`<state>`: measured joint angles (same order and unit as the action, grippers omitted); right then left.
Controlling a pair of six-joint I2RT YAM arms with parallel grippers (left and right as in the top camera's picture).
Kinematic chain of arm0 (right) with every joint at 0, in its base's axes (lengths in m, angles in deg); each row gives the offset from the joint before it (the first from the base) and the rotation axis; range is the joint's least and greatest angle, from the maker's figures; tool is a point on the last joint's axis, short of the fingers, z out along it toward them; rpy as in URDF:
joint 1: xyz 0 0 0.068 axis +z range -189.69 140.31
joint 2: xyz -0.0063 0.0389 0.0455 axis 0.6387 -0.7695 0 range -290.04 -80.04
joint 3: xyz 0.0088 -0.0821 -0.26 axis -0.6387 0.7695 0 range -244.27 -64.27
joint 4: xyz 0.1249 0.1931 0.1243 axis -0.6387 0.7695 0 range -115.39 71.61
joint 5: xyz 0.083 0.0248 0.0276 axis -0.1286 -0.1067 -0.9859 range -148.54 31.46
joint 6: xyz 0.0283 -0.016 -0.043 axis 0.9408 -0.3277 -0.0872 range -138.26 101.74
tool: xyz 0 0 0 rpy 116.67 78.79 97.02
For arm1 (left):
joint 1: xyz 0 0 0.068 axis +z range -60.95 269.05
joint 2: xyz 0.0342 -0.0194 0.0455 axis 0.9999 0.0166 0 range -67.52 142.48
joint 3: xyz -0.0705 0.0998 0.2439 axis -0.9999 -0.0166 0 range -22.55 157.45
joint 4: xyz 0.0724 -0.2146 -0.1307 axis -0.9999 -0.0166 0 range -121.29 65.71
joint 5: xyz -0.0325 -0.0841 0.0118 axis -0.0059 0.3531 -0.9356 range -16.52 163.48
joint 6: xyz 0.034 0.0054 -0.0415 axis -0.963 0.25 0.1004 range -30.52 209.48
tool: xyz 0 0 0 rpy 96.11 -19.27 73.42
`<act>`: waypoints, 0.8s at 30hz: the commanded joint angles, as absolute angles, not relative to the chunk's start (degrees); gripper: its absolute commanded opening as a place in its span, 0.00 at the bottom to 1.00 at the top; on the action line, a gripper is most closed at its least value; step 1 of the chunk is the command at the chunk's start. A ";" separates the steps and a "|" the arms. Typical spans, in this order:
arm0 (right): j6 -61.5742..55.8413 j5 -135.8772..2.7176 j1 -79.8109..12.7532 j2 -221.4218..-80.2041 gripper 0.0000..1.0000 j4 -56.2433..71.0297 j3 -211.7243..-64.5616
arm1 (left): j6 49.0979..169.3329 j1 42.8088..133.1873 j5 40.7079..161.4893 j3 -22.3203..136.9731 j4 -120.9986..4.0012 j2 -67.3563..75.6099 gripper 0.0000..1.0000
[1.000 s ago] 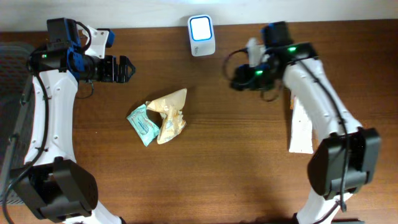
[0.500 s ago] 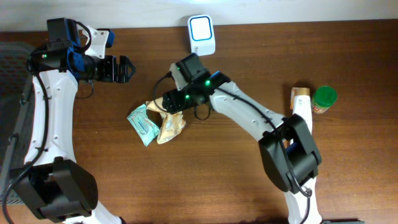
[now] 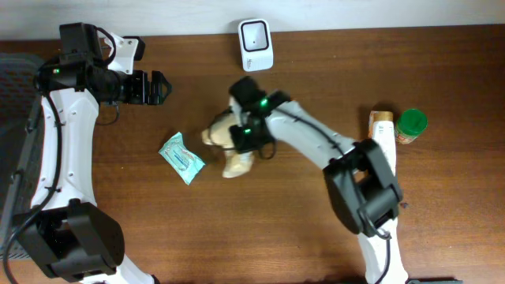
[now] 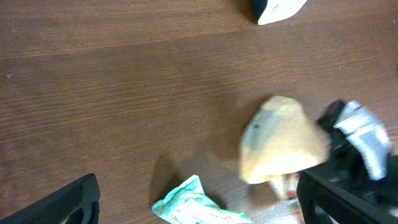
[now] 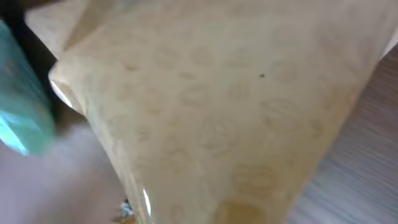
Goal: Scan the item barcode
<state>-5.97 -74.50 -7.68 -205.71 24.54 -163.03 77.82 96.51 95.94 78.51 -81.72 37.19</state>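
A crumpled tan bag [image 3: 231, 152] hangs from my right gripper [image 3: 244, 136], which is shut on its upper part near the table's middle. In the right wrist view the tan bag [image 5: 211, 118] fills the frame and hides the fingers. A teal packet [image 3: 181, 158] lies flat to the left, apart from the bag. The white scanner [image 3: 256, 43] stands at the back edge, above and slightly right of the bag. My left gripper [image 3: 155, 87] hovers open at the back left with nothing in it; its view shows the bag [image 4: 283, 146] and the teal packet [image 4: 196, 208] below.
A green-lidded jar [image 3: 411, 125] and a white carton [image 3: 384, 134] stand at the right. A dark basket [image 3: 12, 71] sits off the table's left edge. The right arm [image 3: 316, 142] stretches across the middle of the table.
My right gripper swung from the back right to the bag, shut on it and pulled it right, away from the teal packet. The left arm has stayed put.
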 commanded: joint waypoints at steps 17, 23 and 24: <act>-21.34 -77.85 -26.87 -199.87 0.57 51.36 -179.57 | 78.30 96.34 96.14 78.75 -81.61 37.75 0.99; -18.17 -88.78 -36.25 -200.37 0.98 55.75 -172.67 | 78.30 96.34 96.14 78.75 -81.61 37.75 0.99; -18.17 -92.49 -37.47 -200.37 0.98 54.31 -169.15 | 78.30 96.34 96.14 78.75 -81.61 37.75 0.99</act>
<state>-20.77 -83.97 -35.27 -200.83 55.62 -175.14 77.82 96.51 95.94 78.51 -81.72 37.19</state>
